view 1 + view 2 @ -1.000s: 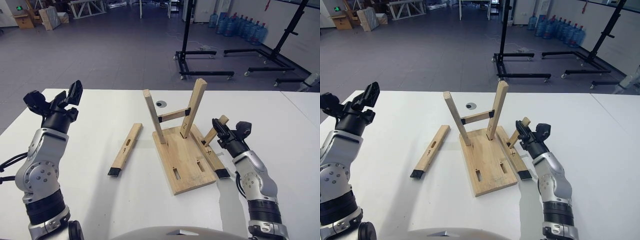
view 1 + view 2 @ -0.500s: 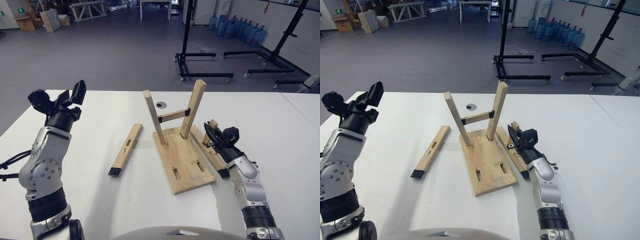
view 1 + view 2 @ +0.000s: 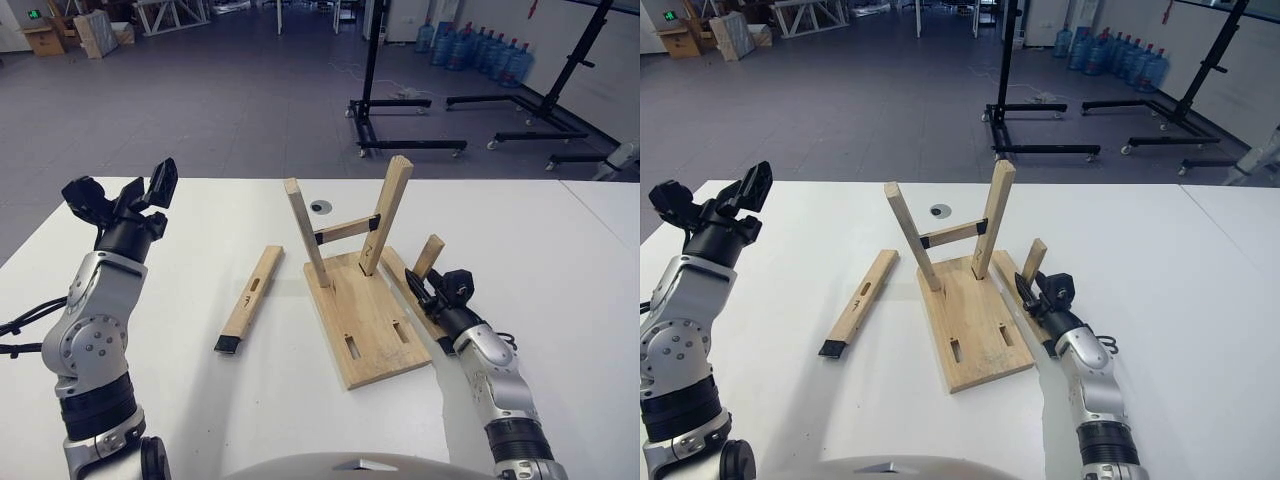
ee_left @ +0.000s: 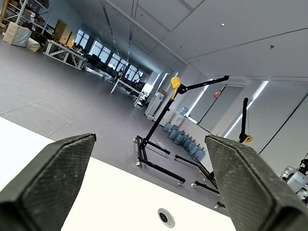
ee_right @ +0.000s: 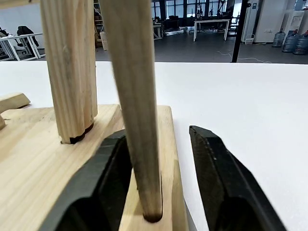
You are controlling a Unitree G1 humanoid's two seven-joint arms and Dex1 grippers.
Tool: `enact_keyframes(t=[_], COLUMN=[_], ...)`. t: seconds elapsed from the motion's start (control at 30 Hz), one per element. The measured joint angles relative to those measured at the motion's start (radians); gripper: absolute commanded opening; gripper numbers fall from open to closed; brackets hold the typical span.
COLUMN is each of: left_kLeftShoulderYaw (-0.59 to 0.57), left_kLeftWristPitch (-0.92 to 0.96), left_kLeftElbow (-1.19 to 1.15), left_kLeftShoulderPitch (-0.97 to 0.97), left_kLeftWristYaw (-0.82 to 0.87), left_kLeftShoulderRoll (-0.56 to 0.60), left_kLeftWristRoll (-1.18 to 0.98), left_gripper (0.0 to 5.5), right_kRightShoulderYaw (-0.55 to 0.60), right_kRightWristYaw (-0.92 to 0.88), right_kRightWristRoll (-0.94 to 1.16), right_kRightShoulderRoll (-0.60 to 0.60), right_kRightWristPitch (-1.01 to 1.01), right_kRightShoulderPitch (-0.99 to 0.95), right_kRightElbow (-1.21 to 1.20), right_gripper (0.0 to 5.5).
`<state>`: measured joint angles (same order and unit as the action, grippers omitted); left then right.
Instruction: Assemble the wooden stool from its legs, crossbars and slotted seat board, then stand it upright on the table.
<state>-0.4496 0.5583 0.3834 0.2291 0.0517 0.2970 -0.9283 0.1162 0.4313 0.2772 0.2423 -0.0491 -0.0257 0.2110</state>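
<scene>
The slotted seat board (image 3: 365, 322) lies flat mid-table. Two legs (image 3: 303, 232) (image 3: 386, 213) stand in it, joined by a crossbar (image 3: 347, 231). A loose leg (image 3: 250, 298) lies to the board's left. Another leg (image 3: 398, 266) lies along the board's right edge, with a second crossbar (image 3: 429, 256) sticking up from it. My right gripper (image 3: 418, 291) is open, low over that lying leg. In the right wrist view its fingers (image 5: 214, 173) straddle the crossbar's (image 5: 134, 96) base without clamping it. My left gripper (image 3: 120, 186) is raised at the far left, open and empty (image 4: 149, 144).
A round grommet hole (image 3: 320, 207) sits in the white table (image 3: 180, 390) behind the stool parts. Black wheeled stands (image 3: 412, 146) are on the floor beyond the far edge. Bare tabletop spreads on the left and the far right.
My right gripper has slid forward and down toward the lying leg, from gripping the second crossbar to straddling its base. The left arm has barely shifted.
</scene>
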Motion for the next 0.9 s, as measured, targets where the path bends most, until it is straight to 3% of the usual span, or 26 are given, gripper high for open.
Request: enact_keyframes(t=[0.07,0.27,0.4,0.6,0.9], left_kLeftShoulderYaw=[0.000,0.001,0.003,0.005,0.004], left_kLeftWristPitch=[0.000,0.000,0.000,0.000,0.001], left_kLeftElbow=[0.000,-0.002,-0.012,-0.018,-0.018], left_kLeftShoulderPitch=[0.000,0.009,0.022,0.028,0.028], left_kLeftWristYaw=[0.000,-0.001,-0.005,-0.004,-0.004], left_kLeftShoulderRoll=[0.000,0.002,0.006,0.010,0.010], left_kLeftWristRoll=[0.000,0.000,0.001,0.024,0.034], left_gripper=[4.16,4.16,4.16,4.16,4.16], right_kRightShoulderYaw=[0.004,0.072,0.162,0.126,0.145], right_kRightWristYaw=[0.001,0.039,-0.122,-0.451,-0.567], right_kRightWristRoll=[0.007,0.252,0.400,0.292,0.293], right_kRightShoulderRoll=[0.002,0.066,0.115,0.147,0.108], right_kRightWristPitch=[0.019,0.260,0.449,0.738,0.965], right_kRightShoulderPitch=[-0.009,-0.117,-0.327,-0.561,-0.646], right_kRightElbow=[-0.030,-0.339,-0.508,-0.521,-0.534], right_gripper=[2.85,2.85,2.85,2.85,2.85])
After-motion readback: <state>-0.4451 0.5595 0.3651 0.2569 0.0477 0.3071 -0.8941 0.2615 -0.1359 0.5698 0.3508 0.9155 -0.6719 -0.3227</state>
